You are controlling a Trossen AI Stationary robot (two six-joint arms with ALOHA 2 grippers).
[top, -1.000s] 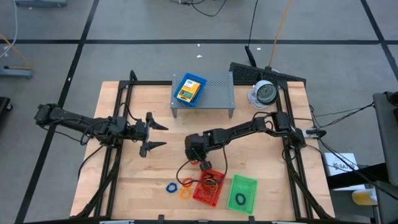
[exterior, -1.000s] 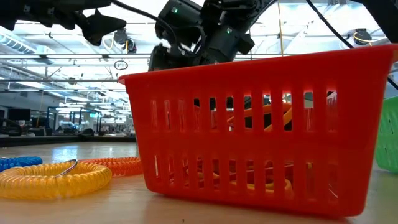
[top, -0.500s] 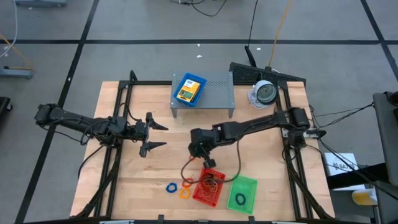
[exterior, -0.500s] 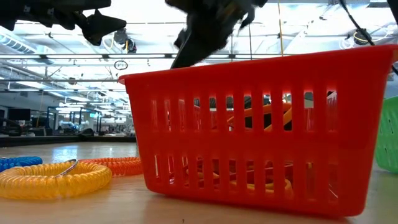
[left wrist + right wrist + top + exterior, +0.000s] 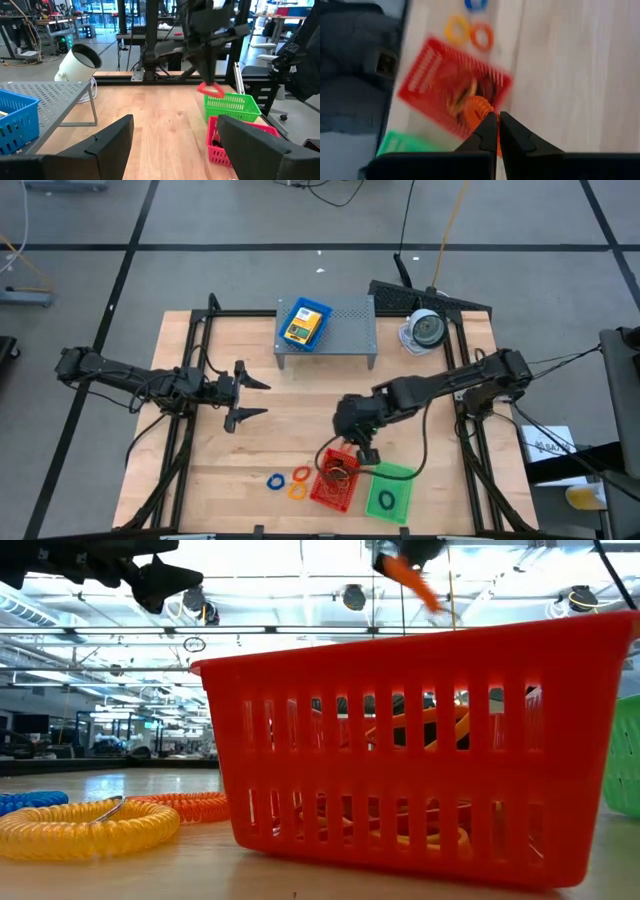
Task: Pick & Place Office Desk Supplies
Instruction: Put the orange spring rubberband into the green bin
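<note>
My right gripper [image 5: 362, 452] hangs over the red mesh tray [image 5: 335, 477] near the table's near edge, shut on an orange coil ring [image 5: 476, 111]. The red tray holds more coiled rings. A green mesh tray [image 5: 389, 491] sits just to its right with a dark ring inside. Blue [image 5: 274, 480], orange [image 5: 301, 474] and yellow [image 5: 297, 491] rings lie flat on the table left of the red tray. A blue tray [image 5: 304, 323] with a yellow box rests on the grey shelf. My left gripper [image 5: 250, 398] is open at the table's left-centre, touching nothing. My right gripper pinches the orange coil ring by its rim [image 5: 482, 114] between the two fingers, coming from above and pointing down. The ring [image 5: 212, 91] hangs below the fingers, lifted clear above the red tray's [image 5: 235, 142] right side.
The grey perforated shelf [image 5: 345, 330] stands at the table's far middle. A round white-and-grey device [image 5: 424, 330] is at the far right. Bare wood lies between the shelf and the trays. Black frame rails [image 5: 190, 380] run along both sides of the table.
My right gripper has swung toward the table's right and slightly nearer, from beside the red tray's far-left corner to above its right side, carrying the orange ring with it. The rings on the table and the trays have stayed put.
</note>
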